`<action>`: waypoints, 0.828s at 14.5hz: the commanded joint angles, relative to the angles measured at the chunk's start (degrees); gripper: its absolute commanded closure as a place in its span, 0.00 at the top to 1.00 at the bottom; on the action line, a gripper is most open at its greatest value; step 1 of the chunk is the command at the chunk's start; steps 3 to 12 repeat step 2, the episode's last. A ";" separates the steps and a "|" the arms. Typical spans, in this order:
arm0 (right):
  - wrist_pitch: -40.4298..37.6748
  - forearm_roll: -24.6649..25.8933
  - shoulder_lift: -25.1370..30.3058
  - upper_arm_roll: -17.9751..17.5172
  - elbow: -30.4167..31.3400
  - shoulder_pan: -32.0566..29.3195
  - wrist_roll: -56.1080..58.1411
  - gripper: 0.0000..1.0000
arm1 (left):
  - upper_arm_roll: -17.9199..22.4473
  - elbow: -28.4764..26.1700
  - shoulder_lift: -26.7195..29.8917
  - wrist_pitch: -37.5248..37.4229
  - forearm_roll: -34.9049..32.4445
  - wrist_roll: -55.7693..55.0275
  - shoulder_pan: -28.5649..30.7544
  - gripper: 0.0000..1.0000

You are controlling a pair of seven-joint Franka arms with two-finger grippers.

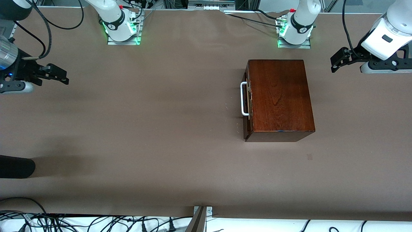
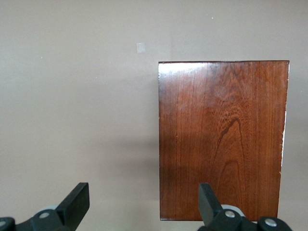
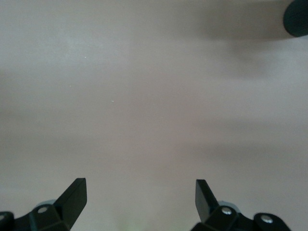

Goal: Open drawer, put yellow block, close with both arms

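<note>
The reddish-brown wooden box (image 1: 280, 95) stands on the table toward the left arm's end. Its drawer (image 1: 247, 106) is pushed in, with the white handle (image 1: 243, 98) facing the right arm's end. The left wrist view shows the box's glossy top (image 2: 221, 139) beside bare table. My left gripper (image 1: 335, 63) hangs open and empty over the table's left-arm end, beside the box (image 2: 144, 192). My right gripper (image 1: 62, 77) hangs open and empty over bare table at the right arm's end (image 3: 140, 190). The yellow block is out of view.
The table (image 1: 161, 129) has a smooth brown top. A dark rounded object (image 1: 16, 166) reaches in at the right arm's end, nearer the front camera, and shows in the right wrist view (image 3: 296, 17). A small pale mark (image 1: 309, 157) lies near the box. Cables run along the table's front edge.
</note>
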State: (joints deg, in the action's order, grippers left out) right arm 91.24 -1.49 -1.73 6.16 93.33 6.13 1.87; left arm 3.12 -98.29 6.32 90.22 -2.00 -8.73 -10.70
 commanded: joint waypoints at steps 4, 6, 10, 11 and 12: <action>-1.59 0.26 0.58 2.10 -1.39 0.20 0.06 1.00 | -0.04 0.56 0.53 -0.66 -0.02 1.17 1.29 1.00; -1.59 0.26 0.58 2.10 -1.39 0.20 0.06 1.00 | -0.04 0.56 0.53 -0.66 -0.02 1.17 1.29 1.00; -1.59 0.26 0.58 2.10 -1.39 0.20 0.06 1.00 | -0.04 0.56 0.53 -0.66 -0.02 1.17 1.29 1.00; -1.59 0.26 0.58 2.10 -1.39 0.20 0.06 1.00 | -0.04 0.56 0.53 -0.66 -0.02 1.17 1.29 1.00; -1.59 0.26 0.58 2.10 -1.39 0.20 0.06 1.00 | -0.04 0.56 0.53 -0.66 -0.02 1.17 1.29 1.00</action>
